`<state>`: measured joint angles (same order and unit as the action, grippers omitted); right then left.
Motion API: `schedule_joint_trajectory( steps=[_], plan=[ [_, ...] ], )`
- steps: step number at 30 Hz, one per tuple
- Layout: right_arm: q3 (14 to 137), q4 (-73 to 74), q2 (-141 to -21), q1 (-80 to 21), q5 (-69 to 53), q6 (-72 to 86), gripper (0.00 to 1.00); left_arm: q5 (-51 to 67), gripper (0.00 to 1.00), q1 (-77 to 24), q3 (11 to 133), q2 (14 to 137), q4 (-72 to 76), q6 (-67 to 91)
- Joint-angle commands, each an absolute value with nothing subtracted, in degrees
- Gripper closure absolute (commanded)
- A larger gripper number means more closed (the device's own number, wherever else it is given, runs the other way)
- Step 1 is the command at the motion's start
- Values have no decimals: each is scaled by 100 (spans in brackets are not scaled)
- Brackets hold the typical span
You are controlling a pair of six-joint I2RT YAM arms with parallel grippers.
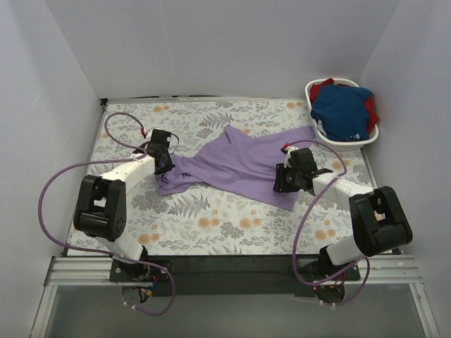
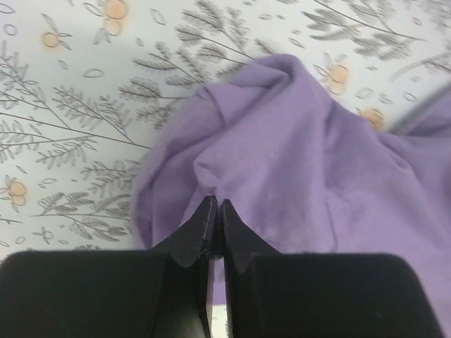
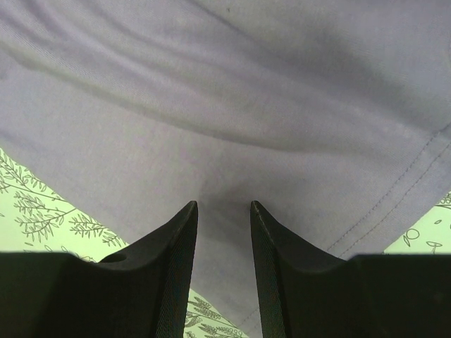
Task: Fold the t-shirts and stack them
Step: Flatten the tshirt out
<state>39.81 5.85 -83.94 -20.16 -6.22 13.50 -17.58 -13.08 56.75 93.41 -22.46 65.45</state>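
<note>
Centrally, the lavender t-shirt point(image 1: 232, 165) lies crumpled on the floral surface point(image 1: 211, 218), left of the laundry basket point(image 1: 347, 144) holding the blue t-shirt point(image 1: 342, 111) and red t-shirt point(image 1: 372, 105); the left end effector point(image 2: 215, 204) pinches its cloth, and the right end effector point(image 3: 224, 205) is partly open over it.

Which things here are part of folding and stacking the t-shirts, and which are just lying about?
Job: lavender t-shirt, blue t-shirt, red t-shirt.
Lying about: white basket, purple cables.
</note>
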Motion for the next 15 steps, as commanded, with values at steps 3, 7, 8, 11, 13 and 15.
schedule_joint_trajectory(
  steps=[3,7,8,11,13,15],
  plan=[
    [3902,466,-8358,-2013,-650,1327,57,-1399,94,-1915,5819,8684,-2496,6715],
    [3894,466,-8420,-2013,-668,1318,57,-1301,89,-2495,5739,8902,-2540,6715],
    [3902,466,-8429,-2013,-685,1310,57,-1309,88,-2722,5748,8956,-2557,6724],
    [3902,466,-8420,-2013,-756,1301,57,-1292,80,-3066,5757,9044,-2575,6881],
    [3920,475,-8394,-2021,-791,1275,57,-1248,73,-3181,5705,8930,-2549,7074],
    [3929,483,-8367,-2030,-852,1213,56,-1248,62,-3226,5547,8632,-2496,7364]
  ],
)
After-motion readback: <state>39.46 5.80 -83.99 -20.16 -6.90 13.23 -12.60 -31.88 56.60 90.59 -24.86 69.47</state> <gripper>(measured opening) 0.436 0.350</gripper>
